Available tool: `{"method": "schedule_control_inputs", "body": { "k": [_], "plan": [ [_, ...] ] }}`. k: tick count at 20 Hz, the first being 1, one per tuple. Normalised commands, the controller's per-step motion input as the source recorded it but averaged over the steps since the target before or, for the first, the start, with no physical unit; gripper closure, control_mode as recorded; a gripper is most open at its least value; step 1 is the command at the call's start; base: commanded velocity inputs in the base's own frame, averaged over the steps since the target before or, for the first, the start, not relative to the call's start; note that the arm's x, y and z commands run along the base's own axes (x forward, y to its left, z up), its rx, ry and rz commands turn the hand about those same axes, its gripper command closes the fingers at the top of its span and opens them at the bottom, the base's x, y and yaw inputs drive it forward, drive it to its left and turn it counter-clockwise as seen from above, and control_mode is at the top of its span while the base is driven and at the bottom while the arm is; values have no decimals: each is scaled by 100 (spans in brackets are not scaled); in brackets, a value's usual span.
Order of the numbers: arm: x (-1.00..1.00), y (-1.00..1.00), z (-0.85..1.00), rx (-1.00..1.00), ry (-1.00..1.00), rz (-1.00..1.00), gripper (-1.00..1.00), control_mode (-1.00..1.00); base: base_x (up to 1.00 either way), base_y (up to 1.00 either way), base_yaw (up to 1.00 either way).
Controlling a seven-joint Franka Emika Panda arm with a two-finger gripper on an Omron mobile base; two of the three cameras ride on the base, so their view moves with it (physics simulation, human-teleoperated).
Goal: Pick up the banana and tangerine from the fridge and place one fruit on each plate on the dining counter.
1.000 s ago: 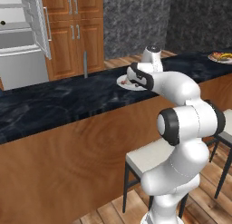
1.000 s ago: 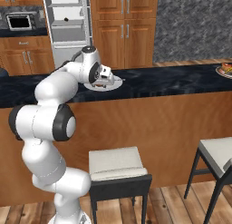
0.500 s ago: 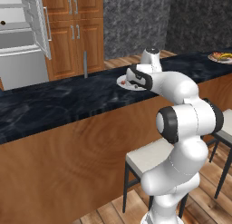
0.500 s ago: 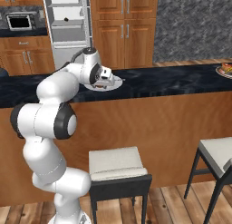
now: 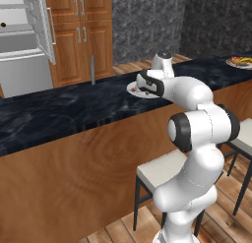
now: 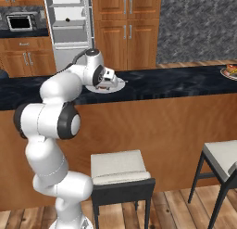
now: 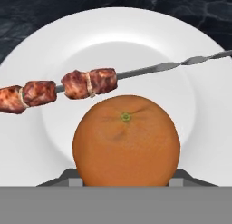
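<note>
Hand view looks straight down on a white plate [image 7: 31, 141]: the tangerine [image 7: 126, 140] sits between the gripper's fingers, just beside a metal skewer [image 7: 149, 71] strung with browned meat chunks [image 7: 89, 82] lying across the dish. Whether the jaws clamp the fruit or merely flank it cannot be told. From the left base view, the arm bends sharply forward at its dark elbow, forearm stretched over the dining counter [image 5: 59, 114], hand [image 5: 147, 84] tipped down onto the plate [image 5: 133, 89]. A second plate [image 6: 229, 73] lies far along the counter's right end.
</note>
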Motion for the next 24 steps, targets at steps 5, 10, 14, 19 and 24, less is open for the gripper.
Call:
{"method": "schedule_control_inputs", "body": {
  "k": [5, 10, 14, 19, 24],
  "plan": [
    [9, 0, 0, 0, 0, 0, 100, -100, 0, 0, 0],
    [0, 0, 0, 0, 0, 0, -100, -100, 0, 0, 0],
    [0, 0, 0, 0, 0, 0, -100, -100, 0, 0, 0],
    [0, 0, 0, 0, 0, 0, -100, -100, 0, 0, 0],
    [0, 0, 0, 0, 0, 0, -100, -100, 0, 0, 0]
  ]
}}
